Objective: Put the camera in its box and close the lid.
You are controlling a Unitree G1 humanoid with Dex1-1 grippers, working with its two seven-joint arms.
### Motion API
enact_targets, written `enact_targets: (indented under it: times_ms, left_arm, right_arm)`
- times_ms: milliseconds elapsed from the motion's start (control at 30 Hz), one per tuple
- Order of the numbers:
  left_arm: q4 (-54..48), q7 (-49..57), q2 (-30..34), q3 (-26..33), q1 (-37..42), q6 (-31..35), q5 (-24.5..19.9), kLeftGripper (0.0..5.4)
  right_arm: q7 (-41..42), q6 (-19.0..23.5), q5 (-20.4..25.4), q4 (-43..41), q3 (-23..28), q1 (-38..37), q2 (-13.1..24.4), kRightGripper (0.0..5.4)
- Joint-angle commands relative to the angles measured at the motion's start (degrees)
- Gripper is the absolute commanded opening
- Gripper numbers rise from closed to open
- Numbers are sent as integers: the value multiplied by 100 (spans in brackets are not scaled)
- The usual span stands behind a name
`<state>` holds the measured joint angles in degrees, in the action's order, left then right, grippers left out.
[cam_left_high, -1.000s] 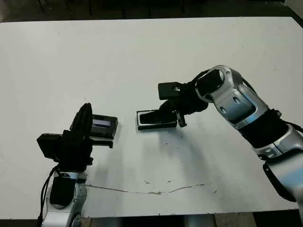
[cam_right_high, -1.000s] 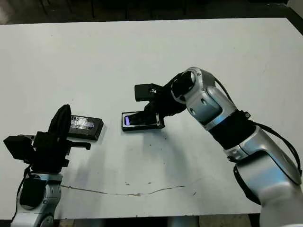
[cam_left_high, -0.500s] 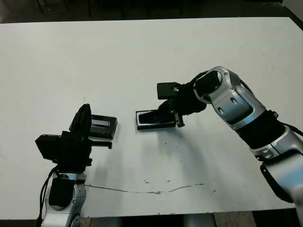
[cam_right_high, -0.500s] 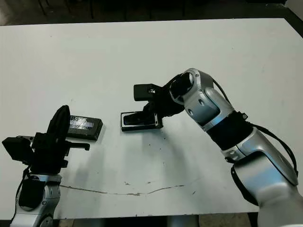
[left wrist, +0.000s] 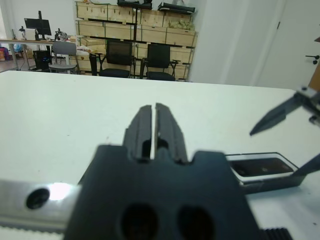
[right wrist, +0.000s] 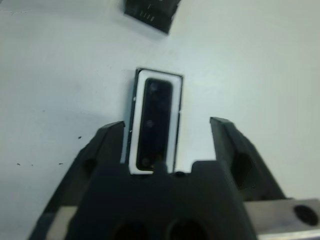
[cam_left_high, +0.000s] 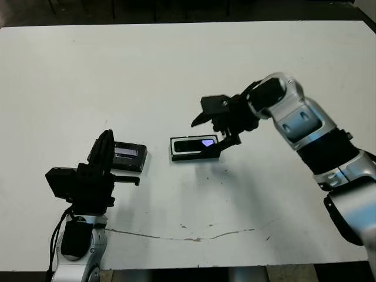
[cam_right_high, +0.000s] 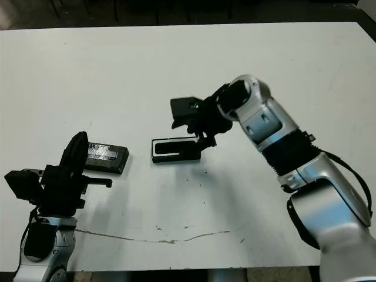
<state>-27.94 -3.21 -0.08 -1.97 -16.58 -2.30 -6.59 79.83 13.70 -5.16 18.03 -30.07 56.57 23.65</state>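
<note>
Camera: the camera [right wrist: 153,121] lies flat inside the box [cam_left_high: 194,148], near the middle of the table [cam_left_high: 176,70]. It is a thin black slab, smooth and shiny. A little purple-blue square glows at one end in the left eye view. It fits with only a thin white edge around it, so I think it is all the way in.

Box: a low tray with black walls and a white inside. It sits flat on the table, with its open side up, so the top can go on.

Lid: the lid [cam_right_high: 106,156] lies flat on the table, well apart from the box, on the robot's left side. It is a flat black piece with a pale shiny stripe. It is just in front of the left claw, which I think will fetch it.

Right claw: the right gripper [right wrist: 167,145] hangs just above the box. Its two black fingers are spread wide and hold nothing. I think it has let go.

Left claw: the left gripper [left wrist: 152,127] has its two fingers pressed close together with nothing between them. It points toward the lid but does not touch it.

Table: white, flat and smooth, with a thin crack line near the robot.

What is left: put the lid on the box.
</note>
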Motion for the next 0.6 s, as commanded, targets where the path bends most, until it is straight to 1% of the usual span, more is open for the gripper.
enact_targets:
  times_ms: [33, 133, 200, 233, 300, 367, 400, 433, 533, 567, 600]
  left_arm:
    - [98, -7, 56, 44, -54, 68, 34, 0]
    - [160, -42, 58, 51, -42, -18, 18, 0]
    - [189, -37, 61, 46, -31, -40, 59, 0]
    - [181, -30, 48, 46, -36, -13, 43, 0]
    - [167, -9, 41, 60, -51, 0, 51, 0]
    - [155, 5, 54, 90, -70, -28, 81, 0]
    - [151, -12, 68, 116, -81, -52, 69, 0]
    - [137, -42, 100, 162, -100, -74, 42, 0]
    - [38, -155, 234, 372, -162, -105, -60, 0]
    - [-9, -228, 312, 491, -170, -111, -131, 0]
    - [-34, -355, 449, 668, -153, -149, -231, 0]
  right_arm:
    - [68, -201, 72, 170, 132, 52, 64, 440]
    - [13, -164, 203, 206, 342, 27, 68, 493]
    - [-155, 20, 355, 109, 603, -70, 89, 528]
    - [-304, 211, 492, -20, 810, -180, 94, 539]
    - [-768, 679, 852, -478, 1366, -556, 86, 539]
    - [-1381, 1264, 1231, -1128, 1984, -1063, 64, 539]
    - [-1693, 1445, 1360, -1476, 2250, -1340, 64, 539]
    - [-2032, 1494, 1470, -1839, 2539, -1689, 48, 529]
    - [-2826, 1522, 1738, -2706, 3161, -2704, -22, 490]
    - [-3074, 1543, 1816, -2980, 3339, -3066, -63, 472]
    - [-3229, 1468, 1922, -3162, 3519, -3444, -89, 456]
